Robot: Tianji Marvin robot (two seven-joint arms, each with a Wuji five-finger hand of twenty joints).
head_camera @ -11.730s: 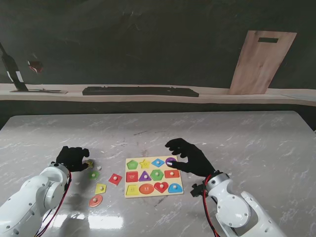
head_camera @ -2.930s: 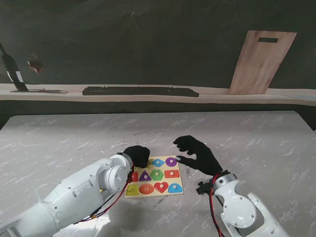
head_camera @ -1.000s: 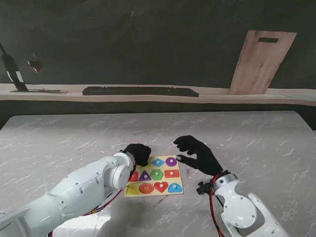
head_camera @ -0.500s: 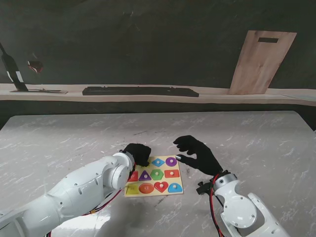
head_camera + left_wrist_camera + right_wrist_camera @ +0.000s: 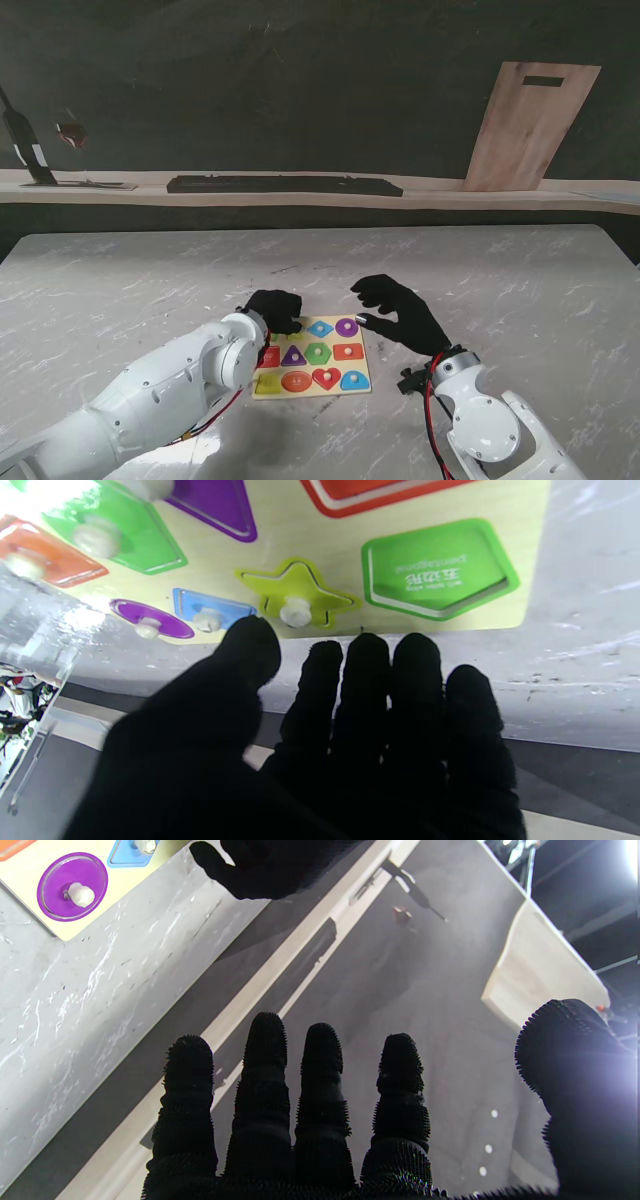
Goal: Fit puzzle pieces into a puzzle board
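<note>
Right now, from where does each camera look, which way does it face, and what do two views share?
Stand view: above the shoulders, facing down at the table; both arms, left hand, right hand.
Left wrist view: along the left hand's fingers at the puzzle board.
Right wrist view: along the right hand's fingers, toward the far wall.
All three share the purple circle.

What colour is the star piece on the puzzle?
The star piece is yellow with a white knob. It shows best in the left wrist view.

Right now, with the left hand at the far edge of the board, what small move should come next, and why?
Probably lift the left hand away. The yellow star sits in its slot, the fingers hold nothing, and the green pentagon slot looks empty.
</note>
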